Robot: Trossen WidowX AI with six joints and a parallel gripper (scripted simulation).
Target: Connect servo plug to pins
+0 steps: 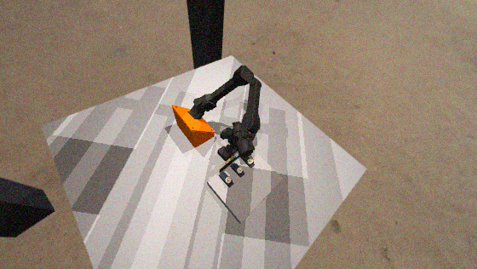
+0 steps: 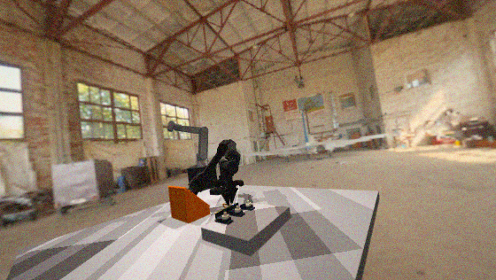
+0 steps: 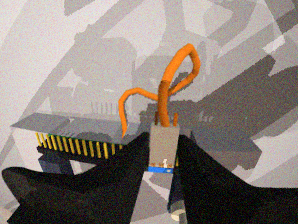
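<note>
The grey plug [image 3: 164,145] sits over part of the row of yellow pins [image 3: 92,149], square to it. Only short pin lengths show between its front end and the blue band [image 3: 159,170]. A small white mark lies by the band; which hole faces the dot cannot be told. The orange lead [image 3: 163,102] rises from the plug's rear and loops; the other wires barely show. My gripper [image 3: 162,139] [image 1: 228,157] [image 2: 228,203] is slightly open, its fingers very close beside the plug's two sides. The fingers hide pins on both sides of it.
A grey slab [image 1: 255,191] [image 2: 261,226] with several dark blocks bearing pale round tops [image 1: 239,170] [image 2: 237,209] lies just beyond the pin strip [image 1: 227,165]. An orange wedge-shaped block [image 1: 192,121] [image 2: 186,206] stands near the arm.
</note>
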